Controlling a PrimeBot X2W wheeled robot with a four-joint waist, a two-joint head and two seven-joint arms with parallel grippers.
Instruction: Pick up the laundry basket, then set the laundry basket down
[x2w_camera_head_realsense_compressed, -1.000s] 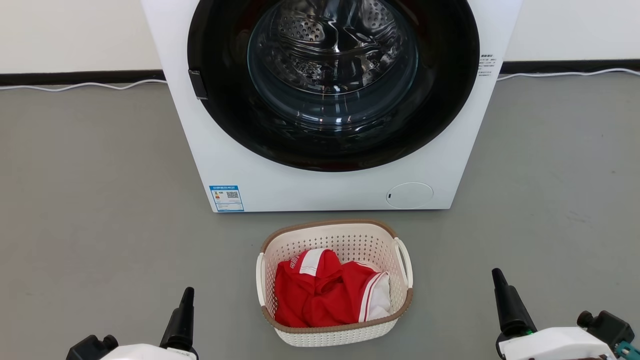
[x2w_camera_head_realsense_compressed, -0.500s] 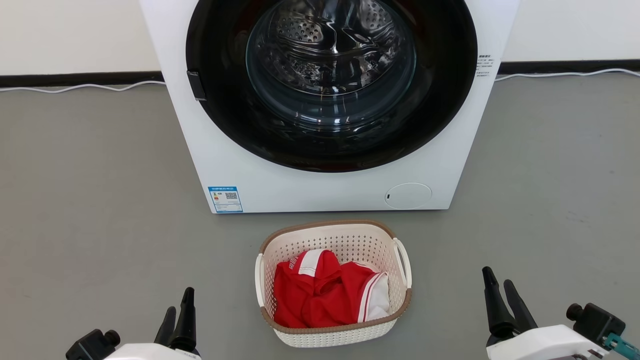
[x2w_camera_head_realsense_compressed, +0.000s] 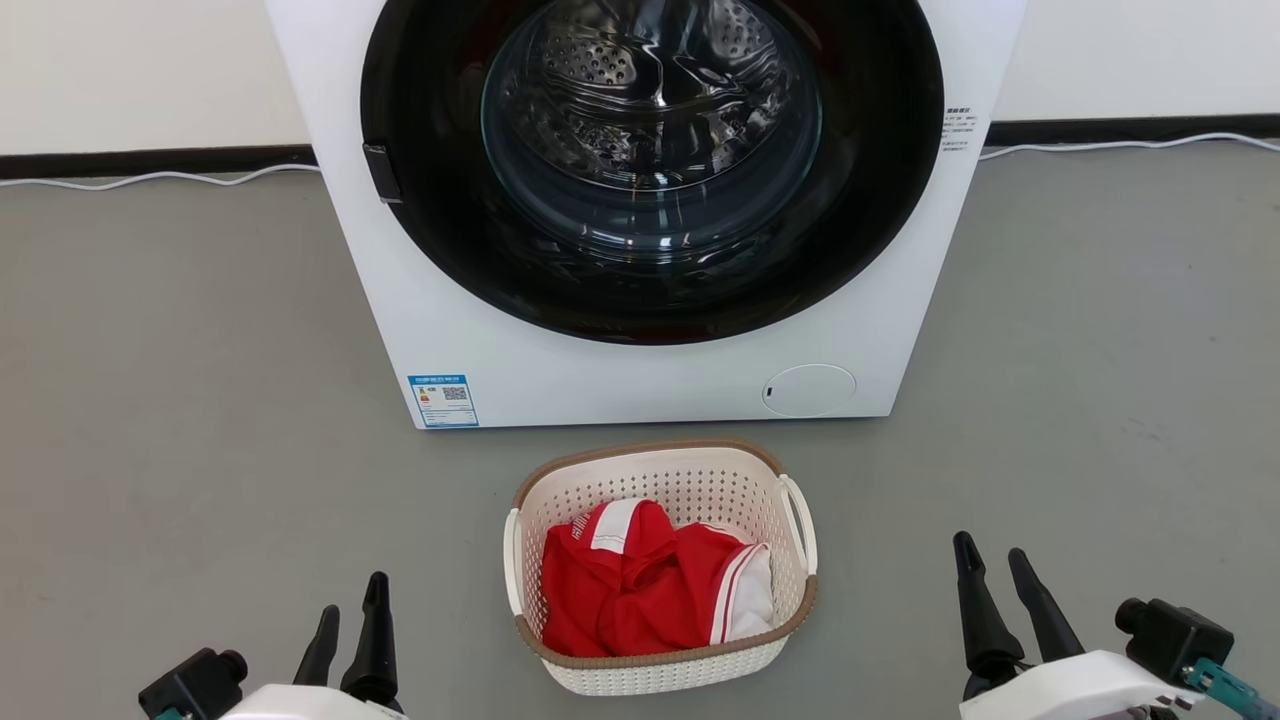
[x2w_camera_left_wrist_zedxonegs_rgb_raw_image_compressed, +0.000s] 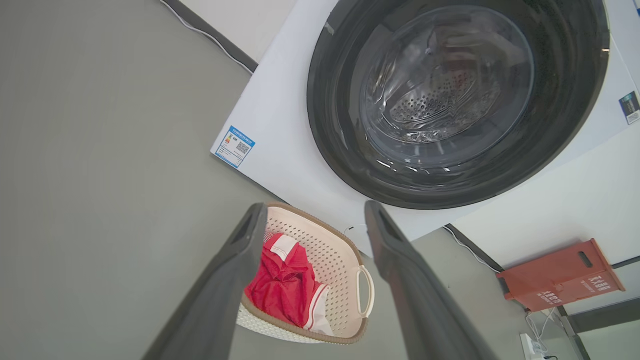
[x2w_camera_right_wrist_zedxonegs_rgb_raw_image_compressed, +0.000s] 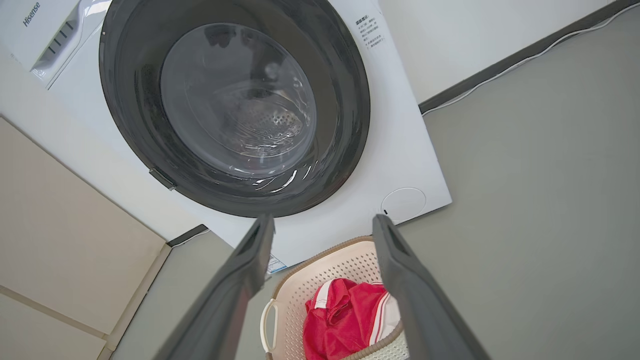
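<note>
Laundry basket (x2w_camera_head_realsense_compressed: 690, 478) is seen on the grey floor (x2w_camera_head_realsense_compressed: 200, 400), just in front of the washing machine (x2w_camera_head_realsense_compressed: 620, 390) and apart from it. It lies between the two grippers and is touched by neither.

Basket: cream-white plastic, rounded-rectangular, walls perforated in a fine hole grid, rim banded in brown woven-look trim. A white loop handle (x2w_camera_head_realsense_compressed: 797, 510) is fitted on each short side. A crumpled red garment (x2w_camera_head_realsense_compressed: 630, 590) with white stripe trim is held inside.

Left gripper (x2w_camera_head_realsense_compressed: 352, 600): fingers spread, nothing held, well left of the basket. Right gripper (x2w_camera_head_realsense_compressed: 990, 550): fingers spread, nothing held, well right of the basket. Fingers are dark, long and tapered, on pale wrists.

Machine: white glossy front-loader, black round door ring, clear glass bowl, perforated steel drum (x2w_camera_head_realsense_compressed: 650, 120) visible behind it. A blue energy label (x2w_camera_head_realsense_compressed: 442, 399) is stuck at lower left, a round cover (x2w_camera_head_realsense_compressed: 808, 390) is set at lower right. A white cable (x2w_camera_head_realsense_compressed: 150, 177) is run along the dark skirting.

View differences: an orange-red box (x2w_camera_left_wrist_zedxonegs_rgb_raw_image_compressed: 560, 275) against the wall is picked up by the left wrist view. The "Hisense" logo (x2w_camera_right_wrist_zedxonegs_rgb_raw_image_compressed: 31, 14) and a beige panel (x2w_camera_right_wrist_zedxonegs_rgb_raw_image_compressed: 60, 240) are picked up by the right wrist view.
</note>
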